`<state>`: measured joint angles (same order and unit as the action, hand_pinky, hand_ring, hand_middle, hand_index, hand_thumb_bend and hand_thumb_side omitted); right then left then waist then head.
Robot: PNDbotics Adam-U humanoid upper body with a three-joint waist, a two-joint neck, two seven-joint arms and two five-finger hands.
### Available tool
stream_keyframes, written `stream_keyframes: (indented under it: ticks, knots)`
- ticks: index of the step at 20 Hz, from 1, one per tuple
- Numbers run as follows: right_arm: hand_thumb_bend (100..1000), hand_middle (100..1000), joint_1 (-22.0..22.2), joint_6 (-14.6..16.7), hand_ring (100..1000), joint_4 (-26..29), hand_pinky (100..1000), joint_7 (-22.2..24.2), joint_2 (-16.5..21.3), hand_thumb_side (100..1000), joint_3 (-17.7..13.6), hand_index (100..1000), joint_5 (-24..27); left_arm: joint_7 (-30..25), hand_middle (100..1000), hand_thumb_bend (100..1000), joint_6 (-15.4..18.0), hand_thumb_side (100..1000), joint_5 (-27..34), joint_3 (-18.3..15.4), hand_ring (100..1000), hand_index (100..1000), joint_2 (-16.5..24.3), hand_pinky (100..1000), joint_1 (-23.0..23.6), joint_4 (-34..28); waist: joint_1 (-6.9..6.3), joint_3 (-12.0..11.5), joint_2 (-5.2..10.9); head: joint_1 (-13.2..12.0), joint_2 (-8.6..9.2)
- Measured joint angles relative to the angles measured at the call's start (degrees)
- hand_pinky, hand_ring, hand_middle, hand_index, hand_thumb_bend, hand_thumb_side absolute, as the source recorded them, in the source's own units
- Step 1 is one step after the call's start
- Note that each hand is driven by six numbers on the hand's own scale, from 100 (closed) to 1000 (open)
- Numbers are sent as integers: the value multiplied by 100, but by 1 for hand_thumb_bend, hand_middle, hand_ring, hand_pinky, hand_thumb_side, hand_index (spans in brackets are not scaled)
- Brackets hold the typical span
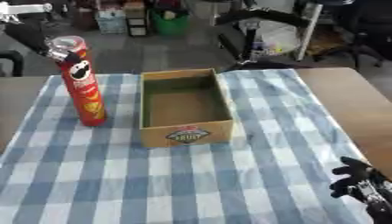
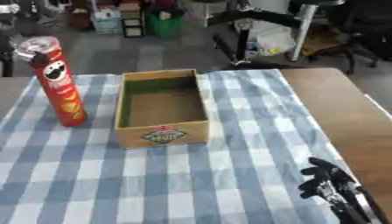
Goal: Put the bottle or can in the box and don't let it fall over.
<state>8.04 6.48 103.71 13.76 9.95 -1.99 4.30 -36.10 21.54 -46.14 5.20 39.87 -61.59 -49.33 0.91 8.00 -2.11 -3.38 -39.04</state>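
Observation:
A tall red chip can (image 1: 82, 83) with a clear lid stands upright on the blue-and-white checked cloth (image 1: 191, 175), just left of the box. The open cardboard box (image 1: 183, 107) sits in the middle of the cloth with nothing inside it, a logo on its near wall. My right hand (image 2: 325, 180) shows at the lower right corner, black fingers partly curled, holding nothing, far from both can and box. My left hand is at the upper left, by the top of the can.
The wooden table (image 1: 348, 105) shows bare to the right of the cloth and at the far left. Beyond the far edge stand a chair (image 1: 268, 30), a green bin (image 1: 170, 21) and other clutter on the floor.

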Motion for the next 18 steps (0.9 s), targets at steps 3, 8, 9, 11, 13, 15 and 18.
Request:
stream_keyframes:
  ticks: [3,8,9,11,13,15,18]
  knots:
    - [100,655,-35,0,572,-1,527,8,0,641,13,843,2,200,914,613,-131,612,-175,-63,887,948,-51,791,-1,171,10,22,-31,2,42]
    - [100,655,-46,2,572,-1,527,12,0,642,27,843,2,447,908,593,-342,616,-351,-142,880,946,-96,781,-1,387,17,63,-59,8,68]
    - [100,655,-49,2,572,-1,527,13,0,642,27,843,2,471,905,588,-365,619,-377,-152,877,946,-103,778,-1,418,17,71,-65,9,72]
    - [100,655,-53,0,572,-1,527,15,0,642,28,843,3,493,907,576,-390,624,-433,-155,875,948,-103,779,-1,467,17,76,-67,13,96]
    - [100,655,-75,-3,572,-1,527,21,0,641,28,843,3,473,906,577,-397,627,-502,-155,871,948,-104,777,-1,514,18,83,-70,18,98]
    - [100,655,-90,-3,572,-1,527,22,0,641,28,842,3,413,900,579,-393,628,-584,-155,860,947,-105,767,-1,545,22,94,-75,22,99]
    - [100,655,-90,-3,571,-1,526,22,0,642,28,842,3,279,870,535,-370,618,-692,-155,811,929,-105,727,-1,562,28,99,-87,24,100]
